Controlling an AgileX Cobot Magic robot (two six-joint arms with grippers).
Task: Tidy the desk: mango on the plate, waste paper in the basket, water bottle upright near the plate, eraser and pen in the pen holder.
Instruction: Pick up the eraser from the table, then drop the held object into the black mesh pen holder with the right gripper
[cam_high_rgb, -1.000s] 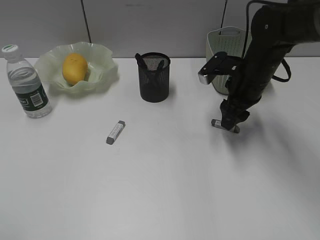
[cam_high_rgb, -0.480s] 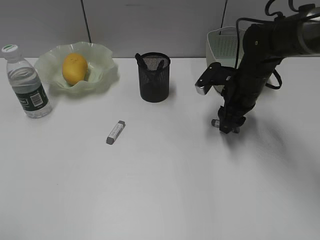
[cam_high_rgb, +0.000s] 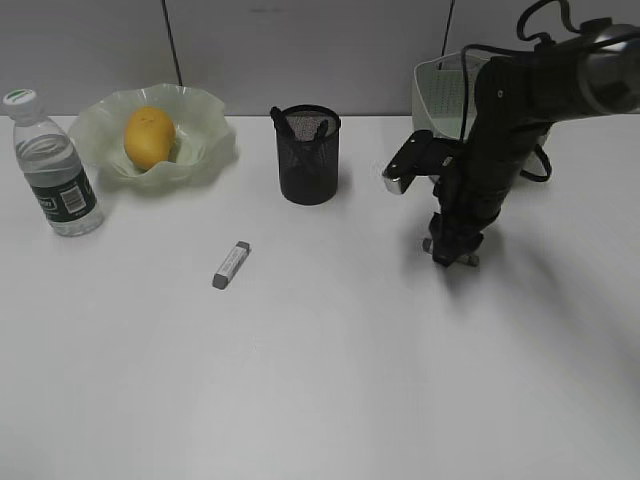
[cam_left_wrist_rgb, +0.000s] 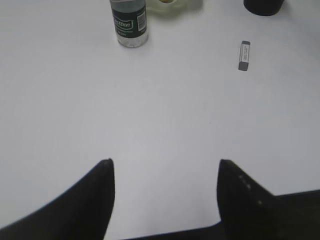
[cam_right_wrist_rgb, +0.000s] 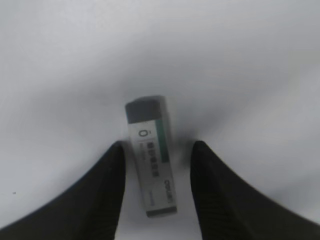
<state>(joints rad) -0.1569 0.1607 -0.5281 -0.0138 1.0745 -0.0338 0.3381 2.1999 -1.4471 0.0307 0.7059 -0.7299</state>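
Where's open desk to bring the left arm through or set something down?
Bare: the whole near half of the desk, in front of the loose eraser, and the strip between pen holder and right gripper. Crowded: the back left, with water bottle beside plate, and around the basket.

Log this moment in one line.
right pincer: straddling eraser, open | left pincer: open, empty | mango: on plate

Desk (cam_high_rgb: 330, 380) bears bottle (cam_high_rgb: 52, 170), plate (cam_high_rgb: 205, 140), holder (cam_high_rgb: 309, 157), erasers (cam_high_rgb: 231, 264).
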